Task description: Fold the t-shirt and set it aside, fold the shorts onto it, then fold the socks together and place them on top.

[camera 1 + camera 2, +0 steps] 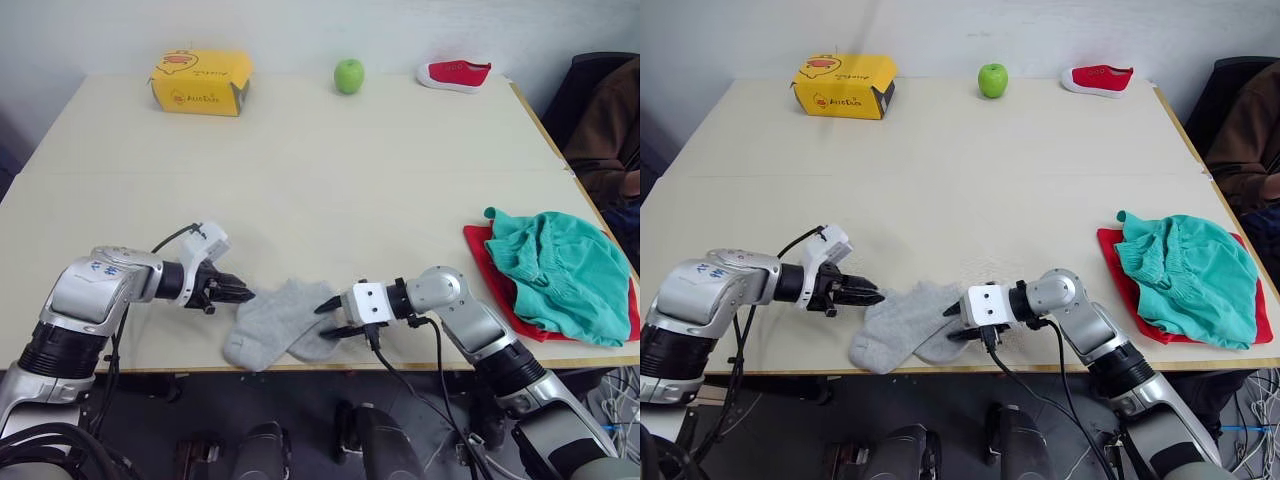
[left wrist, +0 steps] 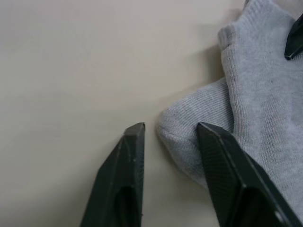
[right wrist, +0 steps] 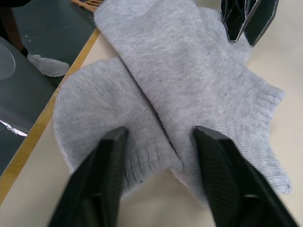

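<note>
Both arms reach inward low over the table's near edge, forearms roughly level, wrists pointing toward each other. The left gripper (image 1: 238,293) has its fingers (image 2: 124,179) slightly parted. The right gripper (image 1: 330,318) faces it, its fingers (image 3: 106,179) spread wide apart.

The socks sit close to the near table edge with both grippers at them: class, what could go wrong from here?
1. The socks lie crossed near the table edge; a pull might drag one off.
2. The right gripper straddles the overlap, so it could pinch both layers unevenly.
3. The left gripper is open at a sock's tip and might grab too little fabric.
</note>
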Available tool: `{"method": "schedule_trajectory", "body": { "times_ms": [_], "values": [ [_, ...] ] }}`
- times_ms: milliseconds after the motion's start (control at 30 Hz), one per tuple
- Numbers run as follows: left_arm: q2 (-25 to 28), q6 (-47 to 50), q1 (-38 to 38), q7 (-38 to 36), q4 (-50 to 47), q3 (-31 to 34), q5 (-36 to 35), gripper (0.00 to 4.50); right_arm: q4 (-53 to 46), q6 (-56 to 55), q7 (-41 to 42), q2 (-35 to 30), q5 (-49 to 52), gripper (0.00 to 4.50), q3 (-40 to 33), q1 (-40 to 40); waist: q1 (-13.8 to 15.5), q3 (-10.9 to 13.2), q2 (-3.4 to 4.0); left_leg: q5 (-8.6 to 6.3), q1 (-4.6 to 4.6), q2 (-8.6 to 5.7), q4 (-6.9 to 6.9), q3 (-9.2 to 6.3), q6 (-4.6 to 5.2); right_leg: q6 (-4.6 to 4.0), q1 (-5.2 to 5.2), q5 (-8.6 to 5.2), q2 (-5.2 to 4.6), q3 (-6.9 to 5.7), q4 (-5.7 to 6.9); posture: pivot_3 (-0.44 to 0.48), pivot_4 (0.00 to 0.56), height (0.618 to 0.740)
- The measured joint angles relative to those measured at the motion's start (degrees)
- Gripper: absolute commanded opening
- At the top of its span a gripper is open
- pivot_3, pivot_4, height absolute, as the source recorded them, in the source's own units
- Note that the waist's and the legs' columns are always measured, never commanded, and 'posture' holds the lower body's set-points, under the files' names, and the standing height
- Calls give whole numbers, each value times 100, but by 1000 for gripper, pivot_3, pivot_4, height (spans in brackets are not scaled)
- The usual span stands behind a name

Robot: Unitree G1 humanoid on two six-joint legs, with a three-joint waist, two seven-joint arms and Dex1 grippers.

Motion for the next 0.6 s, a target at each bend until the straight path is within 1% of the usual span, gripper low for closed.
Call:
{"method": "schedule_trajectory", "body": {
  "times_ms": [100, 133, 233, 333, 433, 500, 600],
  "values": [
    [-30, 130, 35, 20, -41, -15, -69, 103, 74, -27, 35, -3, 4, 163, 0, -27, -1, 0, 0, 0, 0, 0, 0, 0, 0, 0, 0, 0, 0, 0, 0, 0, 150, 740],
    [-37, 173, 62, 30, -90, -9, -93, 12, 106, -42, 63, -7, 5, 40, 0, -57, -1, 0, 0, 0, 0, 0, 0, 0, 0, 0, 1, 0, 0, 0, 0, 0, 150, 740],
    [-56, 532, 285, 177, -486, 169, -264, 12, 451, -202, 214, -28, 11, 40, 1, -335, -5, 0, 0, 0, 0, 0, 1, 0, 1, 0, 1, 0, 0, 1, 0, 0, 150, 740],
    [-204, 1073, 576, 446, -997, 464, -531, 12, 994, -418, 483, -163, 29, 40, -31, -781, -4, 0, 0, 1, 0, 1, 1, -5, 1, 0, 2, 0, 0, 0, -1, 0, 150, 740],
    [-484, 1553, 732, 861, -1388, 797, -636, 12, 1583, -762, 717, -185, 40, 40, -47, -1117, 0, 0, 0, 1, -3, -1, 3, -6, 3, 0, 2, 0, -1, 1, -2, 0, 150, 740],
    [-605, 1727, 803, 1051, -1538, 928, -669, 12, 1823, -893, 786, -183, 42, 40, -57, -1264, -3, 0, 0, 2, -2, 0, 2, -6, 2, 0, 2, 0, 0, 0, -1, 0, 150, 740],
    [-929, 1854, 873, 1406, -1764, 1093, -687, 12, 2200, -1151, 895, -172, 78, 40, -69, -1395, 0, 0, 0, 2, -2, 0, 3, -7, 2, 0, 3, 0, 0, 0, -1, 0, 150, 740]
  ]
}}
